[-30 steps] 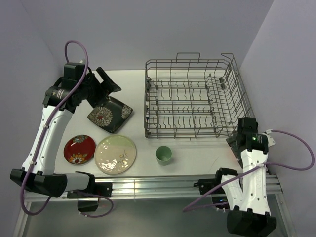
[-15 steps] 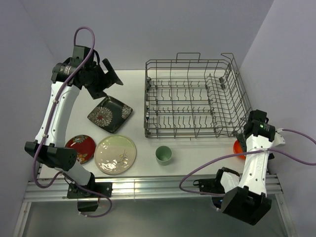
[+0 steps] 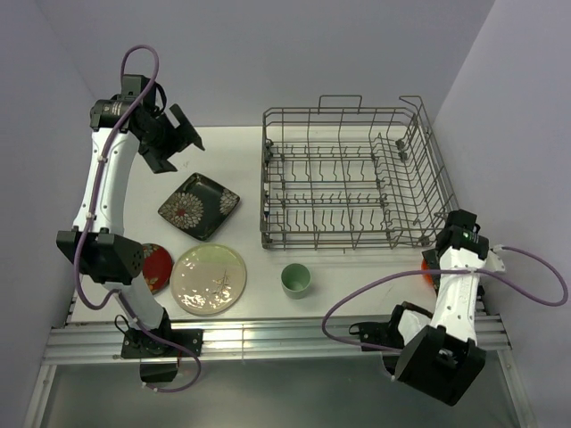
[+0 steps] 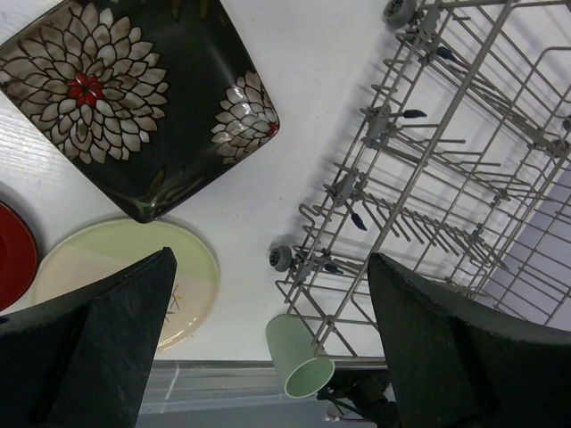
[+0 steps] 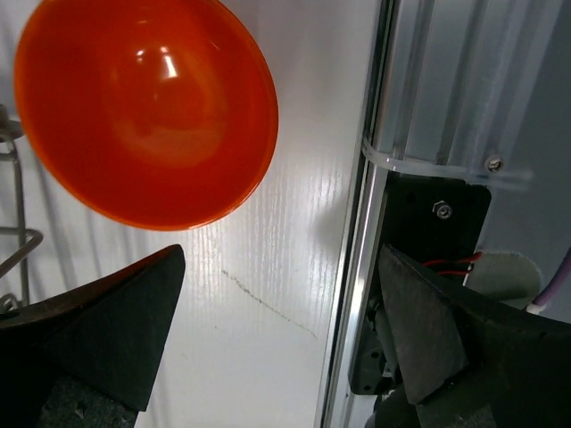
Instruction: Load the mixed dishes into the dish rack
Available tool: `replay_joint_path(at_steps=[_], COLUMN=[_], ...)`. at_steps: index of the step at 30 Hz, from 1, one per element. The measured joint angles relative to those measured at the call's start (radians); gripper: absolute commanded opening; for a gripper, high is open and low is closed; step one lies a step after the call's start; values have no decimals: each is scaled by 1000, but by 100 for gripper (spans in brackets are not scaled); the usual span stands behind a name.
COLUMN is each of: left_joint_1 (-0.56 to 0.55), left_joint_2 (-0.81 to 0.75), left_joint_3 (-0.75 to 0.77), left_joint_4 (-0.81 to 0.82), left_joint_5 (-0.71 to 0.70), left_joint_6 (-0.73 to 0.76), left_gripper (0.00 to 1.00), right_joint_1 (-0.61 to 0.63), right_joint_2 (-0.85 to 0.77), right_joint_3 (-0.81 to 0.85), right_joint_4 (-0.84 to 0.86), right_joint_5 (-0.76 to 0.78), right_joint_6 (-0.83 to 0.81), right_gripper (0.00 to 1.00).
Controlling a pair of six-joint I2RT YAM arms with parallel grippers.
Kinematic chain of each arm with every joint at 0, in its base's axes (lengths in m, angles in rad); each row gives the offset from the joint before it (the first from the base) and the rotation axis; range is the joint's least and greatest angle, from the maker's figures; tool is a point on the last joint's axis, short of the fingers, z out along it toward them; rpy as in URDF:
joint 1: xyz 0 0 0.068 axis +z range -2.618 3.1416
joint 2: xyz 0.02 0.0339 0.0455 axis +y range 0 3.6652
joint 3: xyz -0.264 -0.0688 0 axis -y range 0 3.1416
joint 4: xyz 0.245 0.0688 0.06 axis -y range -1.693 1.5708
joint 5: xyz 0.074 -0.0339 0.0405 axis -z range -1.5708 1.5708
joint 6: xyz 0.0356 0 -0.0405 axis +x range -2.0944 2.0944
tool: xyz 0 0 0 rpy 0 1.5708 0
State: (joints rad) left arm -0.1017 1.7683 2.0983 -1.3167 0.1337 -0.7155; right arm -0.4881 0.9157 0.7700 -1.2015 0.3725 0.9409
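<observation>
- The right gripper [image 5: 281,254] points down at the table [image 3: 357,285] with its fingers spread wide and nothing between them. The small orange bowl [image 5: 147,111] sits just beyond the fingertips, mouth up, and is not touched.
- That bowl stands at the table's right edge, just off the near right corner of the dish rack [image 3: 339,239]. From above only a sliver of orange shows past the arm.
- It looks glazed and rigid, probably light but slippery and easy to chip. The best hold is likely on the rim, one finger inside the wall and one outside, since the round outer wall would tend to squirt out of a flat pinch.
- The left gripper [image 3: 174,141] hangs high over the far left of the table, also splayed open and empty.
- Below it lies the black square floral plate [image 4: 125,98], flat on the table and well apart from the fingers. It is a stiff, low dish (its edges turn up), so one finger would likely have to work under a raised corner.
- Nearer the front edge sit the small red flowered plate [image 3: 156,265] and the larger cream plate [image 3: 209,279], side by side. The red one is partly hidden behind the left arm.
- The pale green cup [image 3: 295,280] stands upright just in front of the rack, and its wall should suit a rim pinch.
- The rack holds no dishes, and its tines stand free.
</observation>
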Motion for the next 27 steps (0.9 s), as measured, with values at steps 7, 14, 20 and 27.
replay_joint_path(at_steps=[7,14,20,27], left_joint_1=[16,16,16,16], left_joint_2=[19,23,29,29], left_joint_3=[0,0,0,0], left_joint_4=[6,20,21,20], left_joint_5=[12,26,27,27], left_joint_6=[7,6,6,6], left_gripper=[95,95,94,94], right_joint_1=[-1,-3,-3,-3], right_joint_2=[126,151,127,106], right_joint_3=[-25,-43,-111,-140], right_joint_4=[126,184,187,190], right_joint_5=[3,9,3,13], right_joint_6=[28,67,106,142], right_gripper=[96,93,92,91])
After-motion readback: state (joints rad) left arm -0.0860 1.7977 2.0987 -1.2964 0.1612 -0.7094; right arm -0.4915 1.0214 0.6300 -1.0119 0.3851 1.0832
